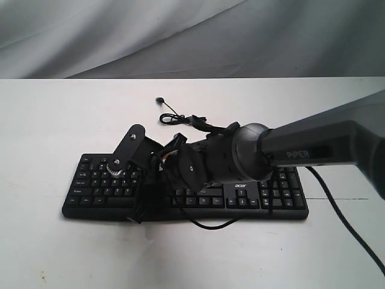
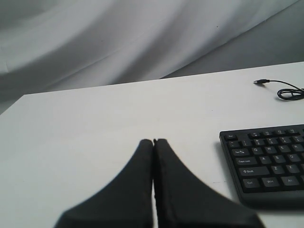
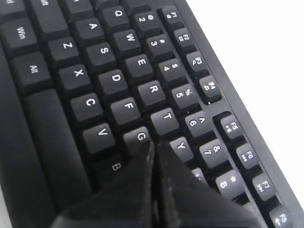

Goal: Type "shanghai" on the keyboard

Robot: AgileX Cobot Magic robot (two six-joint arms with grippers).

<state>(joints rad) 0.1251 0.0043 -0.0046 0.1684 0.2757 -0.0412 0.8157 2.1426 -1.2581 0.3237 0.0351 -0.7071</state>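
The black keyboard (image 1: 274, 206) lies across the white table, its acer logo facing the front. My right arm (image 1: 313, 144) reaches in from the right over the keyboard's middle. In the right wrist view my right gripper (image 3: 154, 142) is shut with nothing in it. Its tip is down among the keys between G (image 3: 138, 137) and Y (image 3: 181, 146), hiding the key beneath. My left gripper (image 2: 153, 141) is shut and empty, hovering over bare table to the left of the keyboard's (image 2: 266, 161) left end.
The keyboard's thin black cable (image 1: 180, 118) lies coiled behind it, ending in a USB plug (image 1: 158, 99). The same plug (image 2: 259, 82) shows in the left wrist view. A grey cloth backdrop hangs behind the table (image 1: 60, 253).
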